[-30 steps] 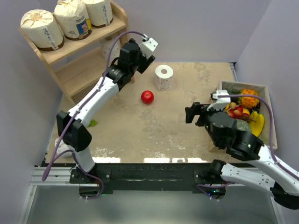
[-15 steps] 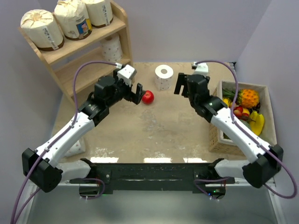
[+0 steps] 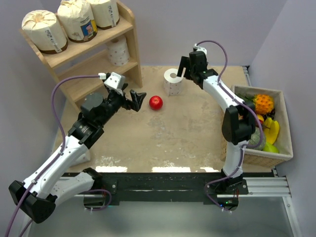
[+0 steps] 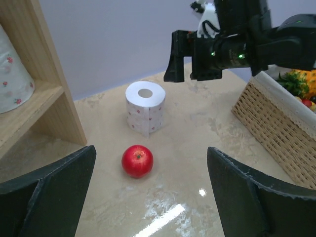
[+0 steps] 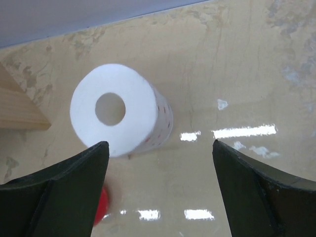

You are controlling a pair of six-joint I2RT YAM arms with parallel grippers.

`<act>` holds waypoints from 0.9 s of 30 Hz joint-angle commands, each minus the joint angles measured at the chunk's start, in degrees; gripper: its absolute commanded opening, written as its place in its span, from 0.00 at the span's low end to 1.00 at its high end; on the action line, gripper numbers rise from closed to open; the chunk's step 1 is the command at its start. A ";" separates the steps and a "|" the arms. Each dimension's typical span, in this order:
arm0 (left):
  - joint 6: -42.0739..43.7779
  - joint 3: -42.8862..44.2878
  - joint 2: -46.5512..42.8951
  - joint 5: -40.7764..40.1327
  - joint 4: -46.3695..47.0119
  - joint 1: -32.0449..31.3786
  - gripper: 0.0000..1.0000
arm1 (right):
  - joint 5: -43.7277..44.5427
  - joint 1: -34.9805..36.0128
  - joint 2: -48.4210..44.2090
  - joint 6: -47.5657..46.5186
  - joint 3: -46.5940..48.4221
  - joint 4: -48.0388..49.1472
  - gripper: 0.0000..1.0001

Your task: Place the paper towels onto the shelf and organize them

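Starting at the left, the shelf (image 3: 84, 74) carries three wrapped rolls (image 3: 76, 19) in a row on its top tier and one dotted roll (image 3: 118, 51) upright on the middle tier. A second ago my left arm was reaching out past the shelf. Now it has drawn back over the tabletop (image 3: 187, 133), and the left pincer (image 3: 139, 100) is spread wide and empty, pointing at the red apple (image 3: 156, 102) just ahead of it. I read that as the left side's delivery being done.

The bigger change is on the right. That arm has swung from beside the fruit basket (image 3: 276, 94) across to the loose roll (image 3: 173, 81), which stands on end on the tabletop, apart from the apple. The right pincer (image 3: 184, 69) hangs just above it, fingers wide apart to either side and touching nothing. That roll looks like my next pick.

My count: three wrapped rolls and two bare rolls, so four on the shelf and one on the tabletop. There is one apple and one basket. A white shape (image 3: 81, 154) under my left arm may be another roll; I cannot tell.
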 commanded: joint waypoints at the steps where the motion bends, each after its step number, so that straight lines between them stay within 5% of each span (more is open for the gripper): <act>1: -1.48 -0.77 -0.75 -1.22 3.42 0.08 1.00 | -6.90 -1.55 7.29 -0.28 11.14 -4.59 0.89; 9: -1.48 -0.15 -1.19 -0.95 2.54 0.08 1.00 | -13.85 -2.96 17.05 0.25 21.79 -8.72 0.88; 17: -1.31 -0.24 -1.10 -0.95 2.54 0.08 1.00 | -16.33 -2.88 20.39 1.04 22.07 -8.11 0.86; 27: -1.22 -0.33 -0.14 0.28 2.63 0.08 1.00 | -15.71 -2.88 18.74 0.16 20.48 -8.46 0.57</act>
